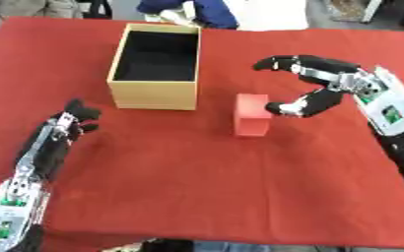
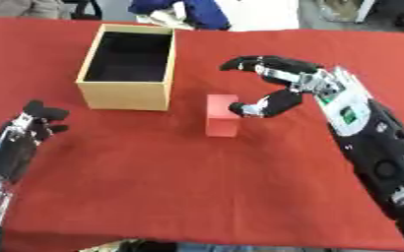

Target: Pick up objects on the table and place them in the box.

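A red block (image 1: 250, 118) stands upright on the red table (image 1: 197, 187), just right of the box's front corner. The box (image 1: 153, 94) is tan cardboard with a black inside, open at the top, and nothing shows in it. My right hand (image 1: 335, 81) comes in from the right and is open in a wide C. Its thumb tip (image 1: 283, 108) is at the block's upper right edge, while its fingers (image 1: 274, 63) arch above and behind the block without closing on it. My left hand (image 1: 63, 129) rests at the lower left with relaxed fingers, holding nothing.
The red cloth covers the whole table, with bare surface in front of the box and block. Blue and white cloth (image 1: 197, 12) shows beyond the far edge behind the box. The table's front edge runs along the bottom of the view.
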